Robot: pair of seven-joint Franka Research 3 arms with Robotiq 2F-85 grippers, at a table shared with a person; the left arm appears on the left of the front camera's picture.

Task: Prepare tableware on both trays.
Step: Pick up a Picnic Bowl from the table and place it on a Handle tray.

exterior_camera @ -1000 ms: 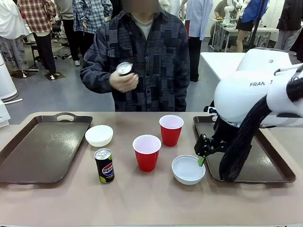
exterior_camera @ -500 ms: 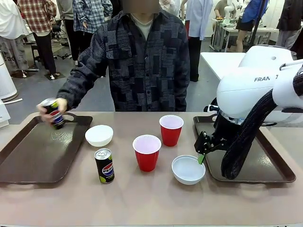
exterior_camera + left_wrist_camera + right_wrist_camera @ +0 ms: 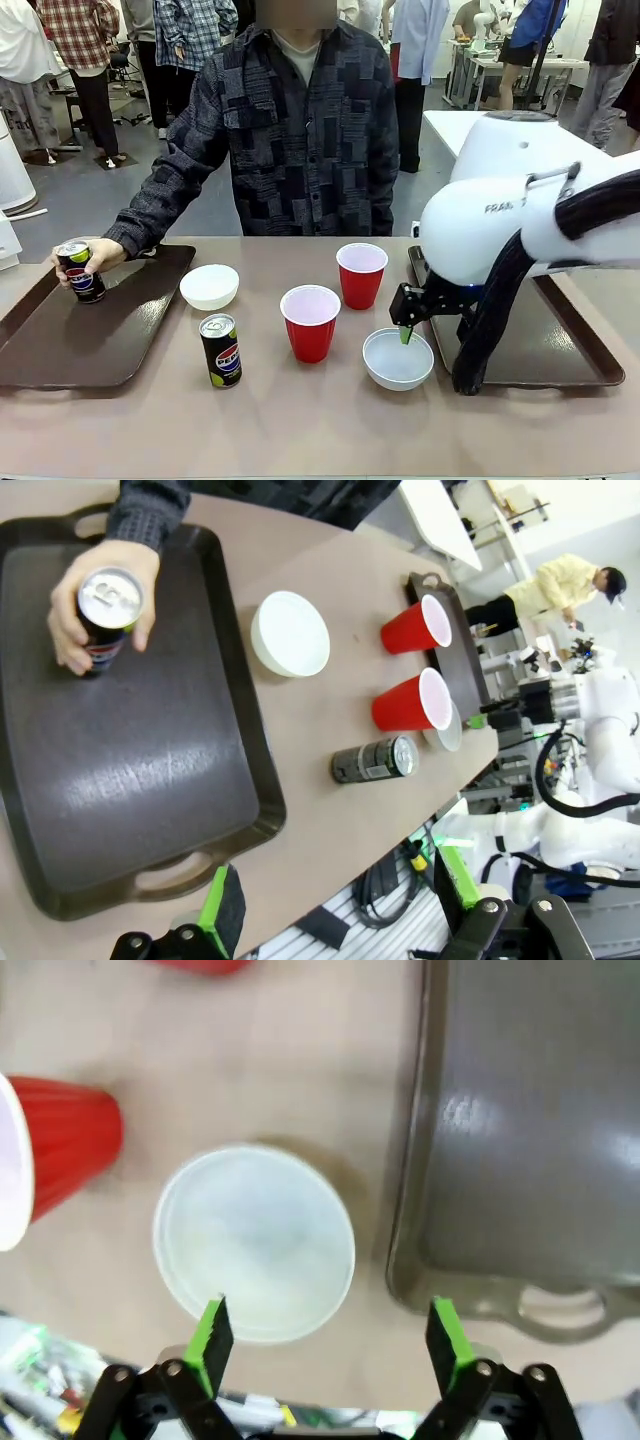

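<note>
Evidently we are splitting the job with the person: the person's hand grips one Pepsi can upright over the far end of the left tray, so low that we cannot tell whether its base touches. That side is being filled for us. Our right gripper hangs above the near bowl, which we judge to be its next pick, since that bowl sits on the table just beside the right tray and is not yet in it. Its pads stand wide apart and hold nothing. The bowl lies ahead of them and off toward one finger, whose tip crosses the bowl's rim in the wrist view, while the tray's handle end lies ahead of the other finger. Whether that finger touches the rim we cannot tell. Past the bowl, on the side away from the tray, stands the near cup. Our left gripper is likewise spread wide and empty, held high, with the left tray's near handle just ahead of its fingers and the Pepsi can at the far end. The second can, the far bowl and the far cup stand on the bare table between the trays, waiting.
</note>
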